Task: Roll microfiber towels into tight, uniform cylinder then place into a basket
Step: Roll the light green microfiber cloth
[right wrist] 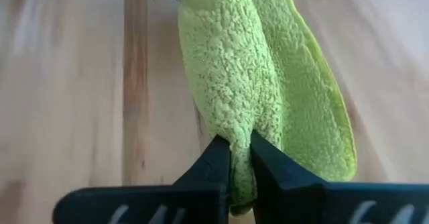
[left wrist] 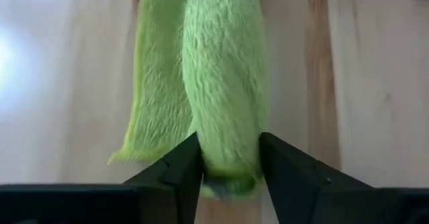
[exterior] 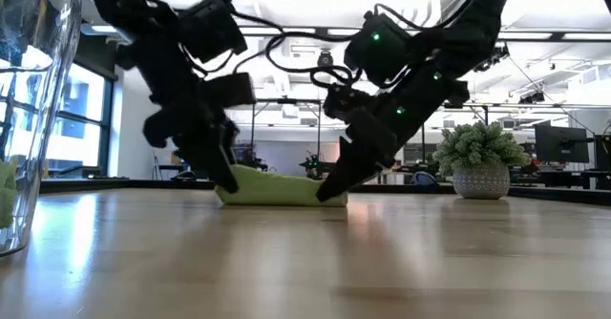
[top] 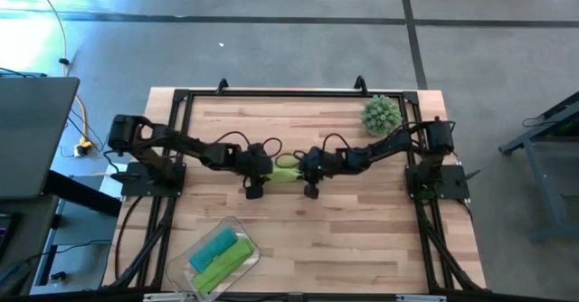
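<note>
Both grippers meet at the middle of the table, one on each end of a lime green towel (top: 286,169) that lies partly rolled on the wood. Going from the biggest thing down: the wooden table (top: 362,230) carries a black frame around its edges, and the two dark arms reach inward from their bases at the left and right sides. Near the front-left corner sits the basket (top: 237,225), a clear shallow tub, and inside it lie two rolled towels side by side, a teal towel (top: 213,246) and a second green towel (top: 223,264), touching each other. At the back right stands a spiky grey-green ball (top: 380,114) in a pale pot, well apart from the work.

At the centre, the towel on the table is a thick roll with a loose flap lying flat alongside it, seen clearly in both wrist views. In the low view it rests on the tabletop between the two sets of fingers.

Left gripper (left wrist: 230,174) has its fingers set apart around one end of the roll, one finger on each side and both against the fuzzy cloth, which fills the gap between them.

Right gripper (right wrist: 240,162) is pinched tight on the opposite end, its fingers nearly together with only a thin squeezed fold of green cloth between them
</note>
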Available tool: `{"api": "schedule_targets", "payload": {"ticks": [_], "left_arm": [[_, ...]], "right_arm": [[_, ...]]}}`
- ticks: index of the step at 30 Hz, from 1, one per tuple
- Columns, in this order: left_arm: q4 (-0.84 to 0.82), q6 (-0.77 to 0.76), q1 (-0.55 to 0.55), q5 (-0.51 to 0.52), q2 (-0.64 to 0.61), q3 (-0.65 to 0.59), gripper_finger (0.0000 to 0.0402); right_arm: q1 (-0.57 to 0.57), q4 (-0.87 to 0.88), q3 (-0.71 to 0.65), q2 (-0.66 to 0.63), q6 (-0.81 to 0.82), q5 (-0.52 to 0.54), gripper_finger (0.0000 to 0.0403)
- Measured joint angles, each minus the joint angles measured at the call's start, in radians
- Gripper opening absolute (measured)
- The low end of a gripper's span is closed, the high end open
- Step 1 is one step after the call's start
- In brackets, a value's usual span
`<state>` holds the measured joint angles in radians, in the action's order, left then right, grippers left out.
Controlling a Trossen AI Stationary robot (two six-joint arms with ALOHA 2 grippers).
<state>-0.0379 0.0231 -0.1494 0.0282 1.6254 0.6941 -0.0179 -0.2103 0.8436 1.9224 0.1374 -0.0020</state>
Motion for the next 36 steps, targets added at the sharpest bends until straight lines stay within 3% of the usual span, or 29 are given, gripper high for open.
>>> {"api": "schedule_targets", "payload": {"ticks": [9,12,19,29,36], "left_arm": [[-0.003,0.233,0.126,0.274,-0.117,0.002,0.0146],[0.029,0.282,0.174,0.32,-0.128,0.003,0.0142],[0.15,0.207,0.209,0.295,-0.033,0.003,0.0145],[0.2,0.038,0.151,0.312,0.14,0.012,0.0161],[0.184,-0.198,0.092,0.102,0.166,0.018,0.0133]], "right_arm": [[-0.098,-0.01,-0.002,0.007,0.277,-0.354,0.0009],[-0.116,-0.007,-0.005,0.008,0.317,-0.413,0.0009],[-0.127,-0.008,-0.005,0.01,0.361,-0.441,0.0009],[-0.126,-0.008,-0.005,0.009,0.367,-0.453,0.0017],[-0.13,0.02,-0.009,-0.038,0.209,-0.459,0.0093]]}}
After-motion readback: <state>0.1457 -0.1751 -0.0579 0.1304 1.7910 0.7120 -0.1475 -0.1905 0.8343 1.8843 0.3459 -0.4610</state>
